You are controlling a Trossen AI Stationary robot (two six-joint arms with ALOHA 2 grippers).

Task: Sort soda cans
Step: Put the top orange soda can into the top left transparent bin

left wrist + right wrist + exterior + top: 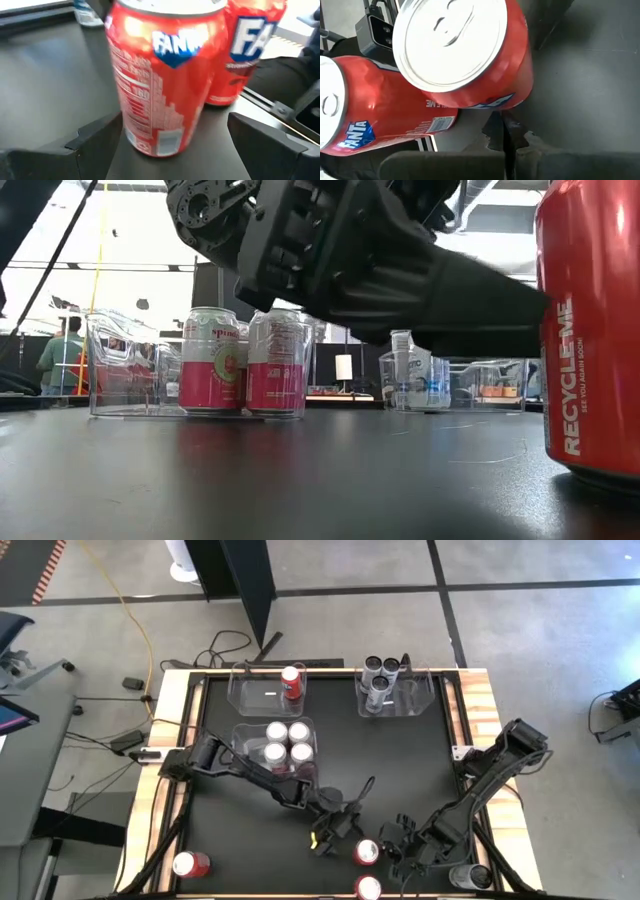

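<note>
Fingers [95, 137] of the left gripper [335, 830] stand wide, flanking an upright red can [367, 852] near the table's [400, 760] front edge. Right gripper [400, 858] is closed, empty. Smooth, thin-walled aluminium probably dents; grip mid-body.

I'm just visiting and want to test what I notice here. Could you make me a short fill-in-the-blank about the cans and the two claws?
1. The bin nearest the left arm holds ____ pink-and-white cans.
2. The left gripper has its fingers ____ beside a red can.
3. The right gripper has its fingers ____.
4. The far left bin holds one ____ can.

Missing words: four; open; shut; red
</note>
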